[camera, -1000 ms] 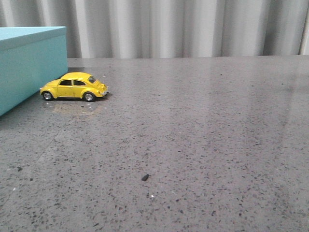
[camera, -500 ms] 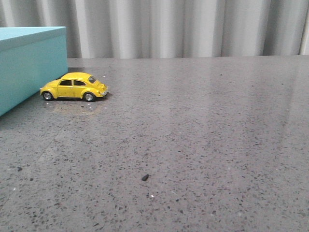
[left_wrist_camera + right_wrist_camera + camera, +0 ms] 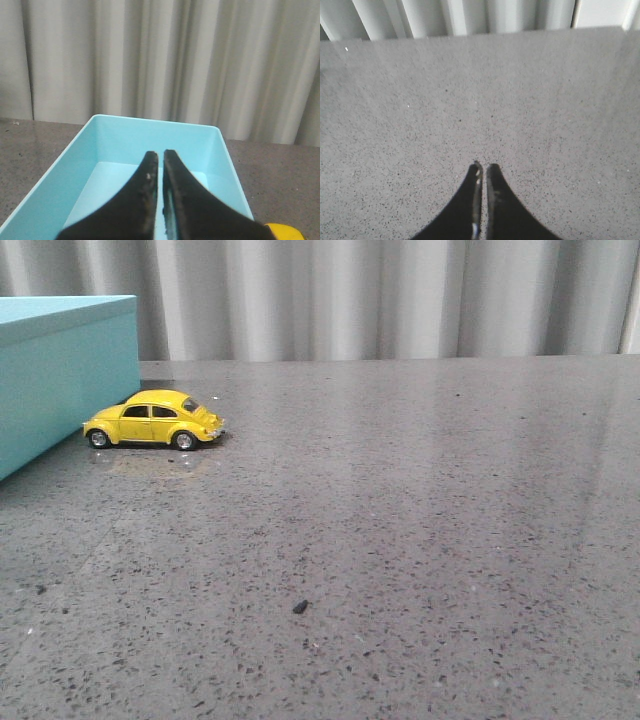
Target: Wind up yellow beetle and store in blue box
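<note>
The yellow beetle (image 3: 154, 420) stands on its wheels on the grey table, its nose close to the corner of the blue box (image 3: 60, 370) at the far left. In the left wrist view the blue box (image 3: 220, 165) is seen from above, lidless and empty, and a sliver of the yellow beetle (image 3: 285, 232) shows beside it. My left gripper (image 3: 160, 154) hovers short of the box, shut with nothing held. Over bare tabletop, my right gripper (image 3: 484, 166) is also shut and empty. Neither gripper appears in the front view.
A speckled grey stone table (image 3: 420, 520) stretches to the right of the car. One small dark speck (image 3: 299, 607) lies near the front. Pale pleated curtains (image 3: 350, 295) hang behind the table's far edge.
</note>
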`<act>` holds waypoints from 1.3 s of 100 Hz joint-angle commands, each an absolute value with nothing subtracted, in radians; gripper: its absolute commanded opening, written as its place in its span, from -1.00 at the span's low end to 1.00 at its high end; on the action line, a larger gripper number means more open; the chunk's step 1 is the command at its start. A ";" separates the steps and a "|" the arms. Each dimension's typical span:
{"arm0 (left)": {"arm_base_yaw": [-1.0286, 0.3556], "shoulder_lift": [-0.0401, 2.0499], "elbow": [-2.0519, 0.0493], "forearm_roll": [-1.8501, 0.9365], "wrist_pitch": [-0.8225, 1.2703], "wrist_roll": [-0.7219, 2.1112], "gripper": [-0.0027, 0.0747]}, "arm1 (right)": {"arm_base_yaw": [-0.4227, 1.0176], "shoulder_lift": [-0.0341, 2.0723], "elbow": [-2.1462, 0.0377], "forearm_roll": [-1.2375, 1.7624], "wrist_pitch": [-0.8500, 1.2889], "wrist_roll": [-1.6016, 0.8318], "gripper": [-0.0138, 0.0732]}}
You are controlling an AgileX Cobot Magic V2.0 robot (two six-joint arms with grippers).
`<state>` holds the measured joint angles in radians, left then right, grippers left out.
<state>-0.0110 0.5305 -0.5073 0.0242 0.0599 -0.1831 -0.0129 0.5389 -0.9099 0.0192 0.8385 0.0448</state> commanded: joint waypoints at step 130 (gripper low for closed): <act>-0.174 1.102 -1.119 -0.015 0.384 0.244 -0.92 | -0.012 0.374 -0.833 0.020 0.795 0.032 -0.82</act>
<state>-0.1424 1.1098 -1.0795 0.0000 0.4483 0.1853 -0.0129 0.3662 -0.8128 0.0192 0.8785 0.0448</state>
